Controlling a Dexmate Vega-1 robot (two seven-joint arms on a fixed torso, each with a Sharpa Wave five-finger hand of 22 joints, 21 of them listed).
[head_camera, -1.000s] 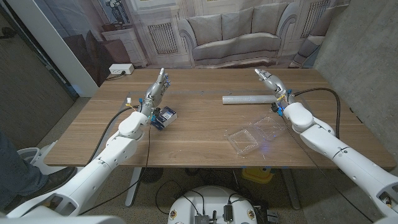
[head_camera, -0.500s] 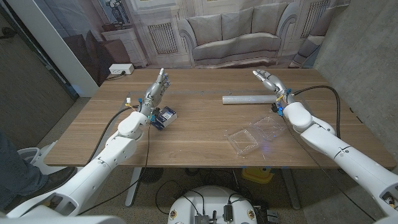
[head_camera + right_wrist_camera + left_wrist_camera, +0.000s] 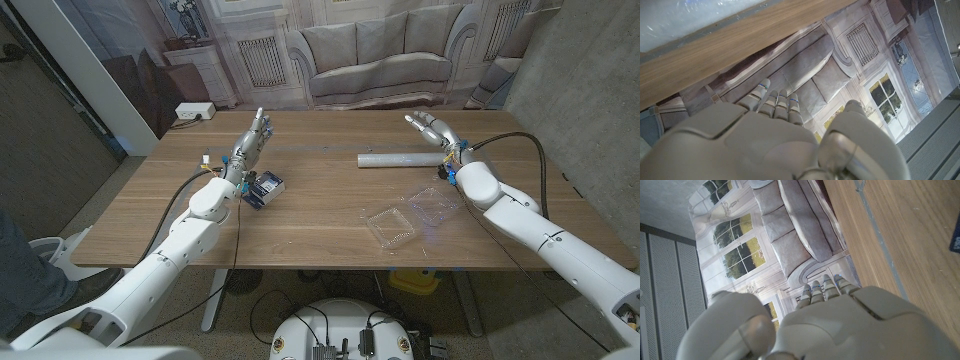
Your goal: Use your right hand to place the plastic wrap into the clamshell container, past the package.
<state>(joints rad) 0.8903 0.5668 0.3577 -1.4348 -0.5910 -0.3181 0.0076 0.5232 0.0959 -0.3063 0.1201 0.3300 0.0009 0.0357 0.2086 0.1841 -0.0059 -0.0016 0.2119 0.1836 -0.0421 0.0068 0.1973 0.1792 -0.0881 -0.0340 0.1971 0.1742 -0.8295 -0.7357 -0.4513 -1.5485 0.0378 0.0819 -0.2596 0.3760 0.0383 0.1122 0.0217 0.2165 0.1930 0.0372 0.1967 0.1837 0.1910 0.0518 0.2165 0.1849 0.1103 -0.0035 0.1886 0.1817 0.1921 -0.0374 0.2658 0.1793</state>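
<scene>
One plastic wrap (image 3: pixel 400 159) roll, one open clamshell container (image 3: pixel 412 214) at its 6 o'clock, one package (image 3: pixel 265 187) at 9. Right hand (image 3: pixel 436 129) empty above the roll, fingers loosely spread; left hand (image 3: pixel 251 142) likewise empty.

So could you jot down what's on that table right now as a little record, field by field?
table: wooden table, backdrop of a sofa behind it
plastic wrap: silvery roll lying on its side, far right part, not held
clamshell container: clear, open, nearer the robot than the roll
package: small blue package, left part of the table
right hand: raised beside the roll's end, fingers apart, holding nothing
left hand: raised beyond the package, holding nothing
</scene>
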